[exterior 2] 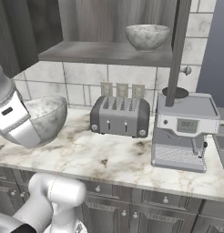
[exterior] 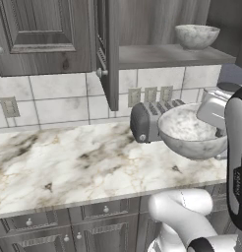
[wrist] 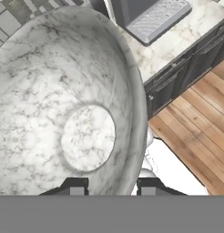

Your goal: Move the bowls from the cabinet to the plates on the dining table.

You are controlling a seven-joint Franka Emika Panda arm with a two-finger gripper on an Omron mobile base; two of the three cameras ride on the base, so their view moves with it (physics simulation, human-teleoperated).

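Hand view: fingers [wrist: 109, 185] grip one bowl's [wrist: 63, 104] rim, held in front of the counter; next, carry it to a plate.

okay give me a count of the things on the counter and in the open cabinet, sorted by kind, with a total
Marble bowls: 2, one on the cabinet shelf, one held in front of the counter in the gripper by its rim
Toasters: 1
Coffee machines: 1
Total: 4

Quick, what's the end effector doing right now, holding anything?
End effector: closed on the rim of a marble bowl, held in front of the counter.
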